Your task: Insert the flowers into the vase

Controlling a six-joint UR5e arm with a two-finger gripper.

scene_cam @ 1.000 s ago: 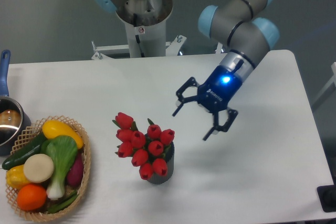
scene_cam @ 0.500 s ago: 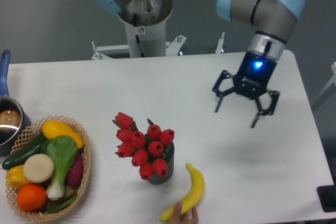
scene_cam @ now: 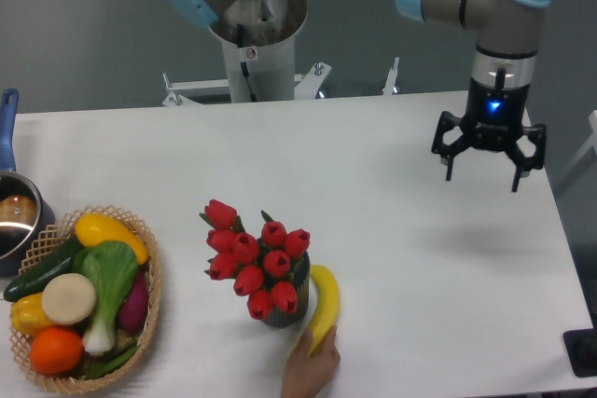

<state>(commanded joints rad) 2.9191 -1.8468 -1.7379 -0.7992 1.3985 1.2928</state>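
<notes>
The flowers [scene_cam: 254,258], a bunch of red tulip buds with green leaves, stand upright in the vase [scene_cam: 291,309], a small dark grey cylinder at the table's front centre. Only the vase's right side and base show beneath the blooms. My gripper [scene_cam: 482,174] hangs open and empty above the table's right side, far to the right of the flowers and well behind them.
A human hand [scene_cam: 310,375] at the front edge presses a yellow banana [scene_cam: 323,307] against the vase's right side. A wicker basket [scene_cam: 149,272] of vegetables sits at front left. A steel pot [scene_cam: 14,216] with a blue handle is at the left edge.
My gripper has swung right and back, away from the flowers, staying open. A hand brought a banana in from the front edge and moved it up against the vase.
</notes>
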